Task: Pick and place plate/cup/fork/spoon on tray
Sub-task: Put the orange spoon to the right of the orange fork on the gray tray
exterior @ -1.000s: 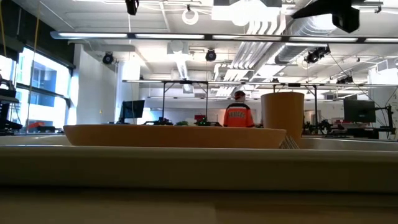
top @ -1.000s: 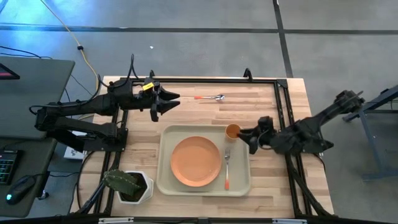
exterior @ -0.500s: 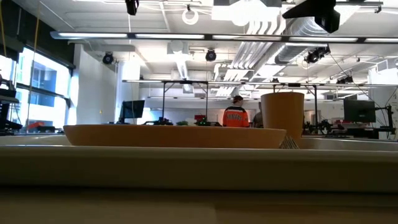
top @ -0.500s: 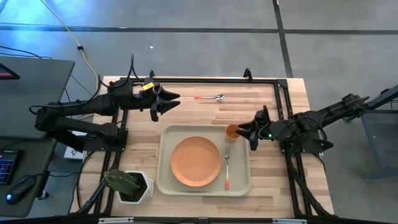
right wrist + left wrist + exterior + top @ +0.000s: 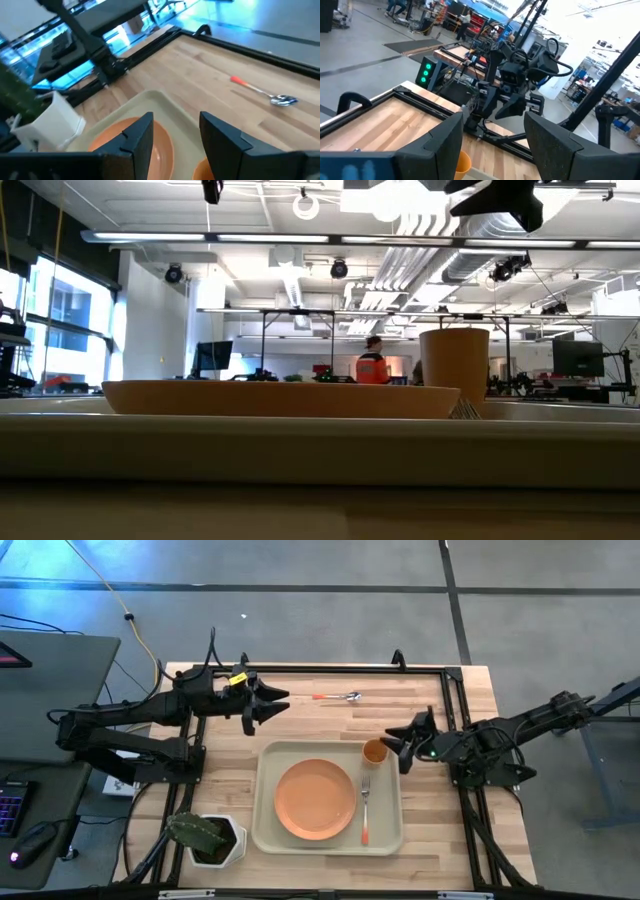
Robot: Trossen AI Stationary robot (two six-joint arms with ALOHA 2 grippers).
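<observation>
So you have three of four done: the plate (image 5: 315, 799) and fork (image 5: 365, 809) lie on the tray (image 5: 268, 836), the cup (image 5: 374, 751) at its far right corner. Your right gripper (image 5: 397, 746) hovers open and empty just right of the cup. Only the spoon (image 5: 338, 697) remains, on the far table, right of your waiting left gripper (image 5: 272, 701), which is open and empty.

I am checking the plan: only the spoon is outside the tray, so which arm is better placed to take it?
Probably the left. The spoon lies on the table beyond the tray. The right gripper hovers open beside the cup, the spoon in its wrist view. The left gripper is nearer and waits.
</observation>
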